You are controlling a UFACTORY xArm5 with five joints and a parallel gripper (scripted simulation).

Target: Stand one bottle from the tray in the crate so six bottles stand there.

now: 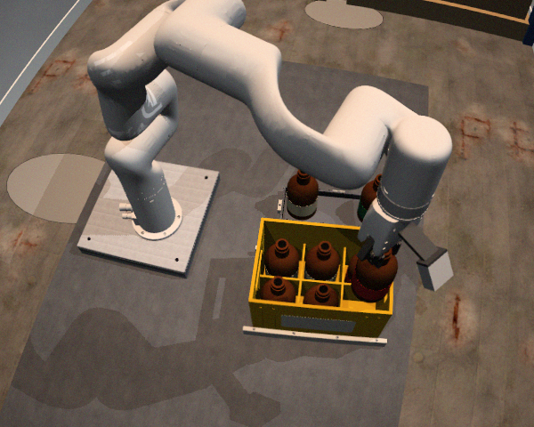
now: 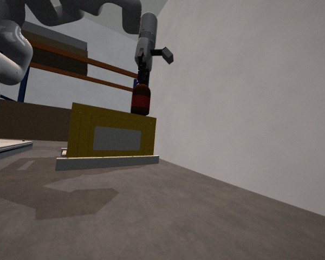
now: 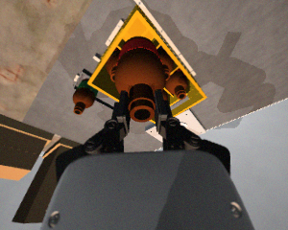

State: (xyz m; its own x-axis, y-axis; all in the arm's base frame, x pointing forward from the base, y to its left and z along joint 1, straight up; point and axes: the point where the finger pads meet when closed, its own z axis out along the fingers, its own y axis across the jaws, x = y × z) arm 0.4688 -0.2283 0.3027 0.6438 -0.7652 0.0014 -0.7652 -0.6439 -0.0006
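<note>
Gripping a red-labelled bottle (image 1: 374,277) (image 2: 140,101) (image 3: 140,67) by its neck with the claw (image 1: 380,253) (image 2: 142,79) (image 3: 141,99), fingers closed on either side. Holding it close to upright, mouth up, over the front right cell of the yellow crate (image 1: 263,317) (image 2: 83,134) (image 3: 134,21) as seen from the top view. Showing most of its body above the crate's front wall in the exterior view; hard to tell there whether its base dips below the rim. Counting four brown bottles clearly in the crate, one to a cell: back left (image 1: 281,261), back middle (image 1: 322,262), front left (image 1: 278,290) and front middle (image 1: 321,294). Glimpsing part of another brown bottle (image 1: 351,269) in the back right cell, mostly hidden by the held one. Behind the crate, on the tray (image 1: 338,193) (image 3: 105,103), standing upright and well apart: a pale-labelled bottle (image 1: 303,195) and a green-labelled bottle (image 1: 368,204) (image 3: 83,96), the latter partly covered by the arm in the top view. Sitting level on the floor, the crate, with a pale strip (image 1: 313,335) (image 2: 106,163) running along its front. Not yet released, the held bottle.
</note>
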